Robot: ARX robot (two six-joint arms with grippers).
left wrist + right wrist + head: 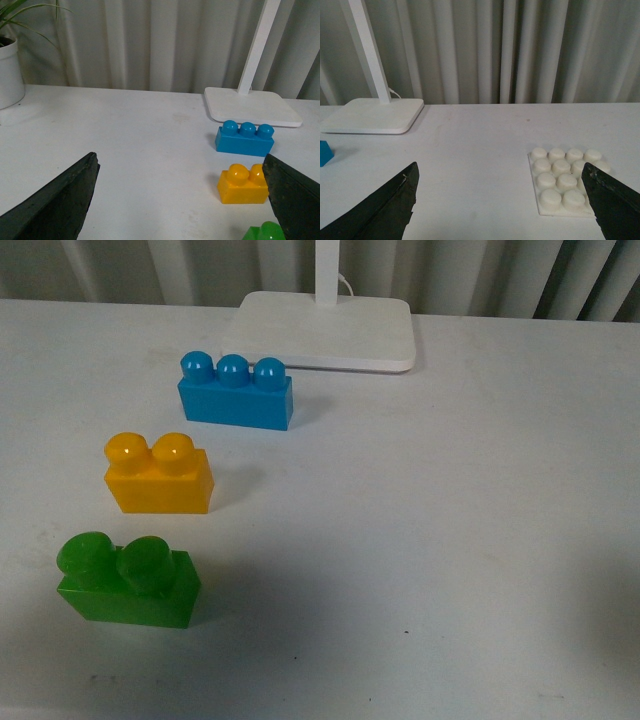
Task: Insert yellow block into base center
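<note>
In the front view, the green brick (128, 580) sits at the lower left of the frame on the white table (450, 540). The yellow block (160, 475) stands upright, studs up, just above it at the middle left. The blue brick (236, 392) stands further up and a little to the right, and the three are apart in a slanting row. At the upper centre lies the flat foot of the lamp stand (325, 330), just behind the blue brick, with its pole rising out of frame. In the left wrist view a white plant pot (10, 72) stands on the table before a pale curtain (150, 45). The left gripper (180, 159) is spread wide, its dark fingers (50, 200) far apart with nothing between them but bare table. The yellow block (243, 185) rests close by one finger without touching it. The blue brick (245, 139) and lamp stand (252, 106) are beyond it, and the green brick (265, 232) is at the frame's edge. In the right wrist view the lamp stand (372, 115) and a corner of the blue brick (324, 152) appear. The right gripper (500, 169) is likewise spread wide and grips nothing. The base (565, 182) lies flat on the table, studs up, with one corner hidden behind a finger.
</note>
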